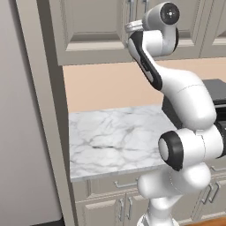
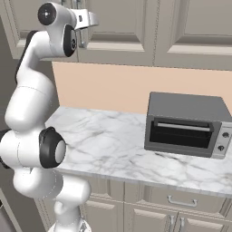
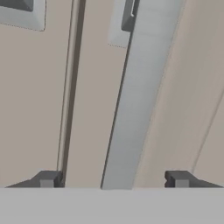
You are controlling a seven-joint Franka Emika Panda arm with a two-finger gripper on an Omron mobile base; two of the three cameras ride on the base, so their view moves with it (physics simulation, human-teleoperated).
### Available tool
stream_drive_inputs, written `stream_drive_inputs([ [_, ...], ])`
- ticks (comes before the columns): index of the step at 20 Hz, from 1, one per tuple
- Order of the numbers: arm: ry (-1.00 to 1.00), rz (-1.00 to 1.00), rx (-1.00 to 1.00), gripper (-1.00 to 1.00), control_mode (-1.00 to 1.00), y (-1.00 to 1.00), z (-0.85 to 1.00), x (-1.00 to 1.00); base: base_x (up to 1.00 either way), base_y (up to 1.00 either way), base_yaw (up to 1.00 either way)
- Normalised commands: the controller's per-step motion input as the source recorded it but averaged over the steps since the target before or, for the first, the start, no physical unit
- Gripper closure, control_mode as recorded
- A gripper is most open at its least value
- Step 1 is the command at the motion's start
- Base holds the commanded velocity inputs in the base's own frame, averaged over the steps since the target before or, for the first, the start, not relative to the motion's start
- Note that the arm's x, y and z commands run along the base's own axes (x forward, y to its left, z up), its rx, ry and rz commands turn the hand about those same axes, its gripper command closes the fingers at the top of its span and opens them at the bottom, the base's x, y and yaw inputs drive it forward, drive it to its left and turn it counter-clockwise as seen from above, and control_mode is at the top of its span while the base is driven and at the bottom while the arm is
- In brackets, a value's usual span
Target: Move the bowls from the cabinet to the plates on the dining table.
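Here the gripper is spread wide, its two small dark fingertips standing on either side of a long brushed-metal bar handle and holding nothing yet. The bar runs straight up between them, which suggests the hand has been lined up so that closing would pinch the handle and let the arm pull the door. The pads do not touch the metal yet.

The handle is a flat, pale grey strip with a soft sheen, fixed by a short dark post near its upper end. Behind it lies the cabinet, matte grey-beige with recessed-panel doors; a dark vertical seam just beside the handle marks where two doors meet. The doors are shut, so the bowls are presumably still inside, unseen.

Below, a white marble counter with grey veins carries a boxy grey toaster oven with a dark glass front. A peach wall panel fills the gap between counter and cabinet.
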Motion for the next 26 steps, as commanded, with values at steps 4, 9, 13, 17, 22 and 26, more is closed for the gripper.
stream_drive_inputs([
  [4,-0.01,0.0,0.0,1.0,-1.0,0.0,0.0,0.08,0.0,0.0,0.0],
  [9,-0.06,0.01,0.0,1.0,-1.0,0.0,0.07,-0.24,0.0,0.0,0.0],
  [13,-0.1,0.05,0.0,1.0,-1.0,0.0,0.14,-0.47,0.0,0.0,0.0],
  [17,-0.13,0.09,0.0,1.0,-1.0,0.0,0.17,-0.61,0.0,0.0,0.0],
  [22,-0.16,0.11,0.0,1.0,-1.0,0.0,0.25,-0.76,0.0,0.0,0.0],
  [26,-0.17,0.13,0.0,1.0,-1.0,0.0,0.31,-0.85,0.0,0.0,0.0],
])
